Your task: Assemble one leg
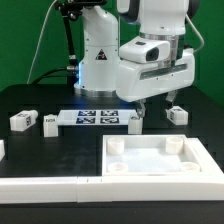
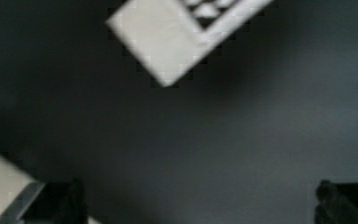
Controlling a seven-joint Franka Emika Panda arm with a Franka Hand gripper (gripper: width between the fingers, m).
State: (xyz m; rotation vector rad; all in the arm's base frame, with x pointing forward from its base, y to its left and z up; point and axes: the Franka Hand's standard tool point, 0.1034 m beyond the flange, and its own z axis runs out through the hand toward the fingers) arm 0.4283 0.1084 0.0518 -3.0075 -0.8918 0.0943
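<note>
Several legs, small white blocks with marker tags, lie on the black table in the exterior view: one (image 1: 22, 120) at the far left, one (image 1: 50, 122) beside it, one (image 1: 136, 121) at the marker board's right end, and one (image 1: 176, 114) at the right. My gripper (image 1: 157, 106) hangs open and empty above the table, between the last two legs and touching neither. In the wrist view the gripper (image 2: 204, 200) is wide open over bare dark table, with its fingertips (image 2: 60, 200) at the frame's edge. A leg shows at the top there.
The marker board (image 1: 95, 118) lies mid-table. The large white tray (image 1: 160, 160) with round corner sockets sits in front. A white wall piece (image 1: 45, 188) runs along the front left. An unidentified white edge (image 2: 2, 182) shows in the wrist view.
</note>
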